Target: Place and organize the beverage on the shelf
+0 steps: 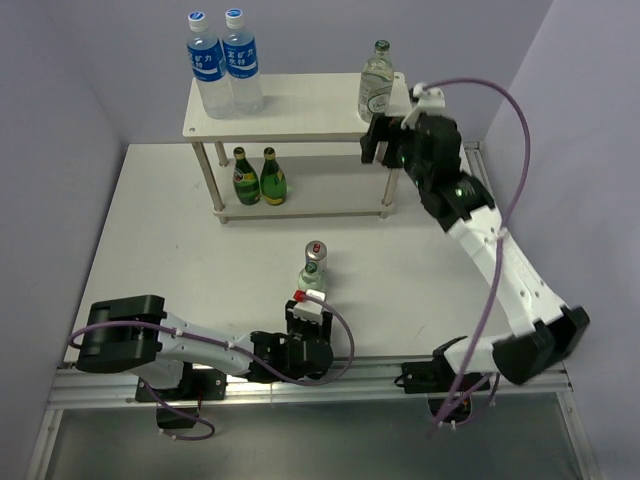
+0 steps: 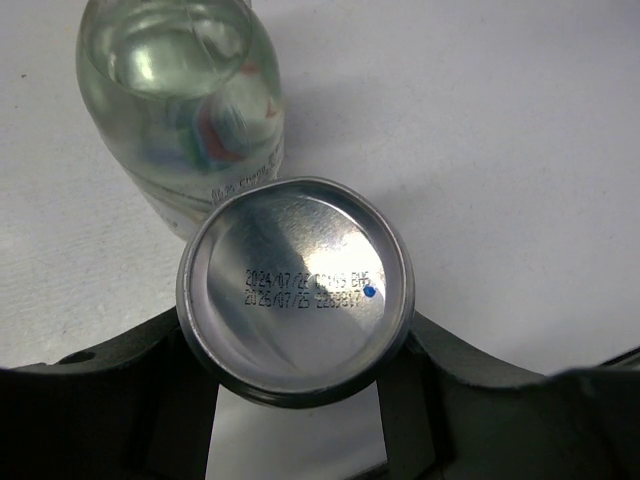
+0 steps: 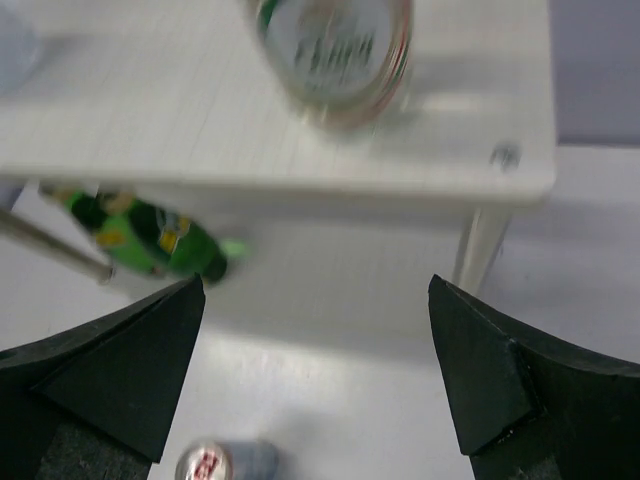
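Silver slim can (image 2: 295,285), grasped by left end effector (image 2: 300,345), awaits shelving; right end effector (image 3: 315,300) gapes released before clear green-capped bottle (image 1: 376,85) atop cream shelf (image 1: 300,105).

robot lab cell — white table (image 1: 150,260), blank pale walls (image 1: 50,120) around it, arms (image 1: 500,270) bolted to a metal rail (image 1: 380,368)

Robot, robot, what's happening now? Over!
Left gripper shut on can. Right gripper open at shelf. Clear bottle close beside can.
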### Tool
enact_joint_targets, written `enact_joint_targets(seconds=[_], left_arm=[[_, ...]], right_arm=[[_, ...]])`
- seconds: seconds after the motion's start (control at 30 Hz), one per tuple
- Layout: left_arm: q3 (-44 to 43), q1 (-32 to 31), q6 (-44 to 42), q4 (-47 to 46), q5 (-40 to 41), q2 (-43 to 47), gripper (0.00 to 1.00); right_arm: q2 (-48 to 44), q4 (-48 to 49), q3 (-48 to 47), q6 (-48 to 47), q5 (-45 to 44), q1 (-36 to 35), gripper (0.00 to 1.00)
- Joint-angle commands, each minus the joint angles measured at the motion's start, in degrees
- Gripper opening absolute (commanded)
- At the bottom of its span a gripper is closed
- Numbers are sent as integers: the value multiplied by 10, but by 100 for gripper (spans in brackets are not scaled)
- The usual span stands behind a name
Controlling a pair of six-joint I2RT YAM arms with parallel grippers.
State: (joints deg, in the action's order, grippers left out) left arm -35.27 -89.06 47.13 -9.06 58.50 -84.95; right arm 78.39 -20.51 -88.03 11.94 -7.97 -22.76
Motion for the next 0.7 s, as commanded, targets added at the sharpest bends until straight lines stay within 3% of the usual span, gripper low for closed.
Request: enact_joint_targets(seconds=[0.0,0.17,0.33,0.4,0.5,0.63,0.67], left_arm=[[-33,-26,45,130,10,38,0],[-101,-63,137,335,59,114,0],[-141,-69,231,551,108,202,0],[-147,-69,241,583,125,238,0],[-150,-47,167,565,133,281,0],[-130,19,26,463,112,334,0],[-123,50,-10,392,88,345,0]], right_arm=[[-136,55,117,19,-30,-58,100],[-295,77,304,60,-47,-184,100],[-358,61,398,95,-64,-244,100],[-370,58,434,112,-77,-271,100],[-376,69,490,138,-93,-303,100],[-366,103,542,171,-107,-347,100],[-362,110,552,178,-108,-352,100]])
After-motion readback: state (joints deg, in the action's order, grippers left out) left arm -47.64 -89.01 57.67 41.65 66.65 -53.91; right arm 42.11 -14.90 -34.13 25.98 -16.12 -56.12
